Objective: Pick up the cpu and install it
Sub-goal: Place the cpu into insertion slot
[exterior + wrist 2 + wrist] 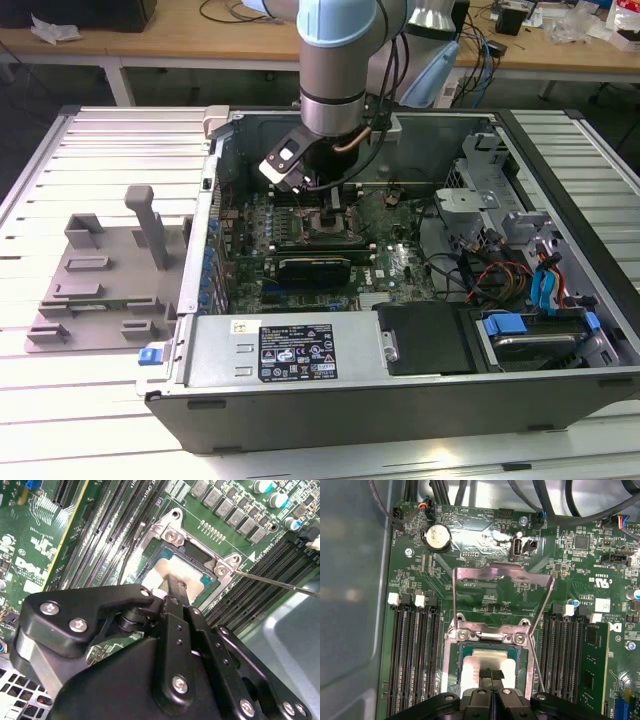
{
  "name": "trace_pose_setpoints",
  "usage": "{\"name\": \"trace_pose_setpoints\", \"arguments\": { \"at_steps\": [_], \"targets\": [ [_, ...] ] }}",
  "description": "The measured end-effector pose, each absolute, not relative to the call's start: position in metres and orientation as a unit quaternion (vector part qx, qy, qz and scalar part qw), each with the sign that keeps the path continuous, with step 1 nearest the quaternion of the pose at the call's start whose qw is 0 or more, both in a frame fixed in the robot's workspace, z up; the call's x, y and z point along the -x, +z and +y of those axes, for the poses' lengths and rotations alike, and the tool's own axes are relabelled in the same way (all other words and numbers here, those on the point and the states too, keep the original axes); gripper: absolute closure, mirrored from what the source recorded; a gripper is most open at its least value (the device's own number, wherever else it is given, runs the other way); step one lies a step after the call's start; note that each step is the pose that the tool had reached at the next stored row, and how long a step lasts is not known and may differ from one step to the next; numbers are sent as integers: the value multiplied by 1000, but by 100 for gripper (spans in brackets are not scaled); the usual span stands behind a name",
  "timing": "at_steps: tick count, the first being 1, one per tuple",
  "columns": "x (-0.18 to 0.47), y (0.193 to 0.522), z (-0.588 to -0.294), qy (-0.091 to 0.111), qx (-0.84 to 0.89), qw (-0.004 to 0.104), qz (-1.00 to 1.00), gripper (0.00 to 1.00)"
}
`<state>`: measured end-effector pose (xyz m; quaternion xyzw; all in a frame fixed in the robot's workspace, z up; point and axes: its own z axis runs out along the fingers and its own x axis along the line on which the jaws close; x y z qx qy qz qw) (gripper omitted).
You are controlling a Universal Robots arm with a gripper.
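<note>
The cpu point(475, 661), a pale silver square with a thin rim, lies flat inside the dark socket point(456, 652) on the green motherboard. In the second wrist view the cpu point(156, 573) sits between the socket's screwed metal corners. My gripper point(493, 673) is shut, its two black fingertips pressed together, with nothing between them. The tips rest at the middle of the chip's top; I cannot tell whether they touch it. The socket's metal load frame point(502, 580) stands swung open. In the exterior view my gripper point(333, 202) reaches down into the open computer case over the socket.
Black memory slots point(415, 660) flank the socket on both sides. A thin metal lever point(280, 582) sticks out beside it. An expansion card point(315, 265), a drive cage point(480, 185) and cables point(500, 275) crowd the case. A grey fixture plate point(100, 290) lies outside, on the exterior view's left.
</note>
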<state>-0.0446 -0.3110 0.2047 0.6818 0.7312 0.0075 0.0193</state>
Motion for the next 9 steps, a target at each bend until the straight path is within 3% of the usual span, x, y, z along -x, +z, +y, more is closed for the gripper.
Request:
{"name": "trace_pose_setpoints", "arguments": {
  "at_steps": [5, 9],
  "targets": [
    [45, 204, -311, 8, -682, 19, 731, 89],
    [45, 222, -311, 8, -682, 19, 731, 89]
  ]
}}
